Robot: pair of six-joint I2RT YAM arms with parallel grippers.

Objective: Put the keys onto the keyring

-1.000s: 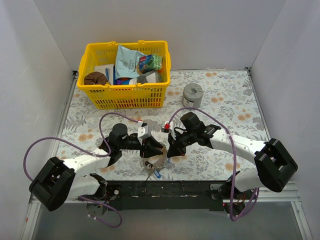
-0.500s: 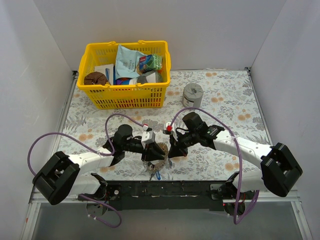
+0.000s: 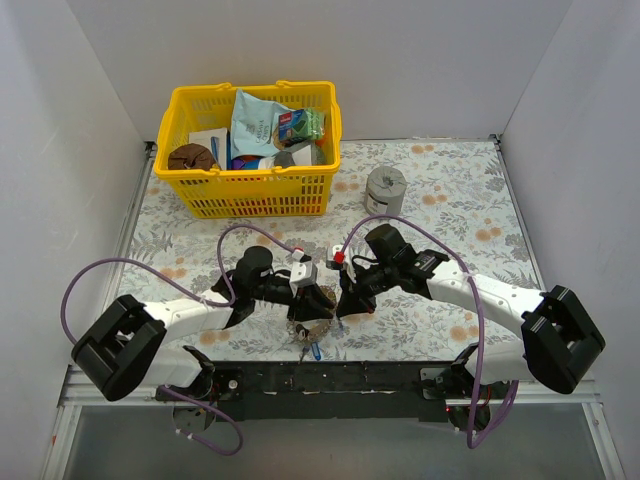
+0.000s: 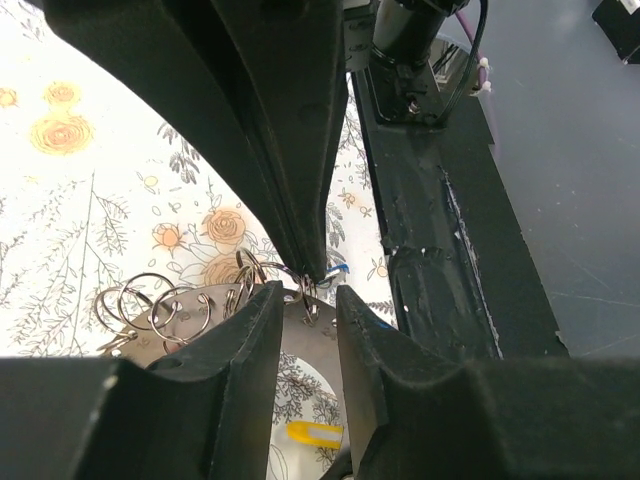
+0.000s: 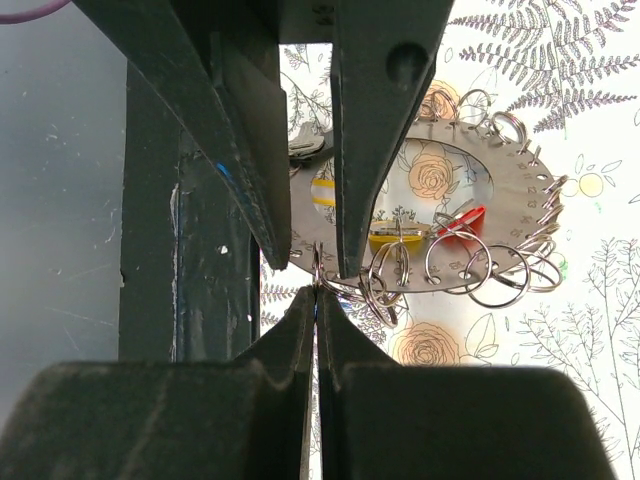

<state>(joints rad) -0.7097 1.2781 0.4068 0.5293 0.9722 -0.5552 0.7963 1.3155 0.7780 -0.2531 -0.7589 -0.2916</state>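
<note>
Steadiness counts at lower centre of the overhead view: the closed right gripper (image 5: 317,290) should pin the keyring (image 5: 515,190) by its small loop (image 5: 318,262) while the slightly parted left gripper (image 4: 305,320) works it open.

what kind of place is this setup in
Probably a lab robot test cell: white panel walls box in a floral-covered table, with the left arm and right arm bolted at its edge.

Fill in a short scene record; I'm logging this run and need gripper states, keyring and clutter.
left gripper: partly open, fingers astride the keyring rim
right gripper: shut, tips among split rings on that rim
keyring: flat silver disc, edge lined with those rings
keys: yellow and red heads show through its hole
background: yellow basket, grey cylinder
</note>
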